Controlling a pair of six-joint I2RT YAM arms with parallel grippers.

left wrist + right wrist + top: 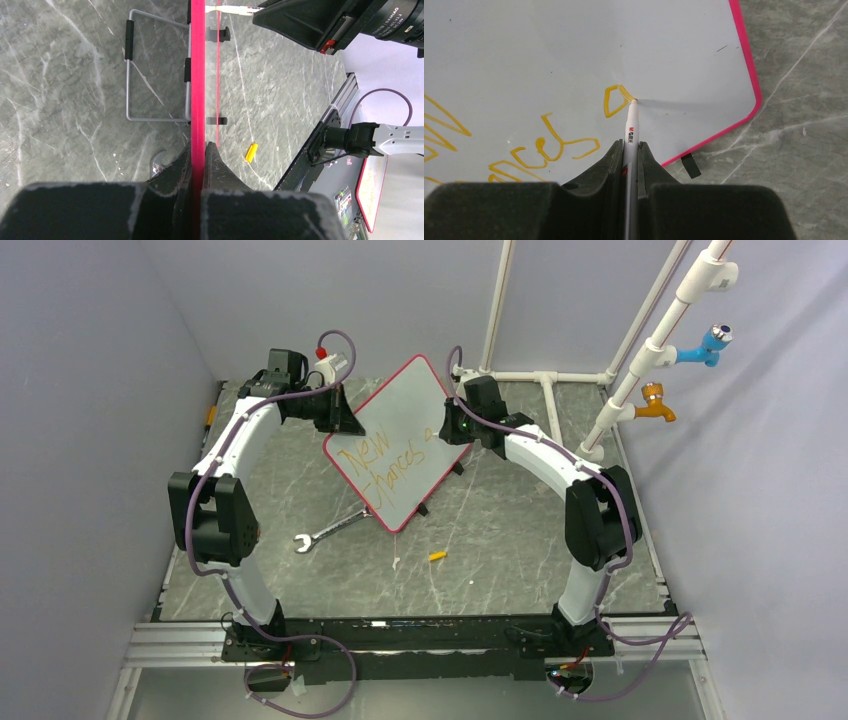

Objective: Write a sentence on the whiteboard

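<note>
Your whiteboard (400, 435) stands tilted on the bench (520, 540), turned corner-up like a diamond. It's approx 12 o'clock from bench ctr, btwn the two arms.

Your left end effector (200, 150) is all but closed, jaws pinching the board's red frame edge-on. In the top view it sits at the board's 9 o'clock side.

Your right end effector (630, 150) is clamped tight on a marker (631, 122), w/ the barrel running out btwn the fingers. It comes in from the board's 3 o'clock side. The marker tip touches the white face at the right-hand side of a looped orange "a".

The sentence (380, 465) runs in slanted orange lines across the board's lower-left half. It reads "New", then "chances" under it, then the lone "a" toward 3 o'clock of those.

A wire stand (150, 70) w/ black sleeves shows behind the board in the left wrist view.

Also on the bench:
- A wrench (328, 530) lies at approx 7 o'clock of the board, one end near its lower corner. Can't tell if they touch.
- A small yellow piece (437, 556) lies at 5 o'clock, apart from the board.
</note>
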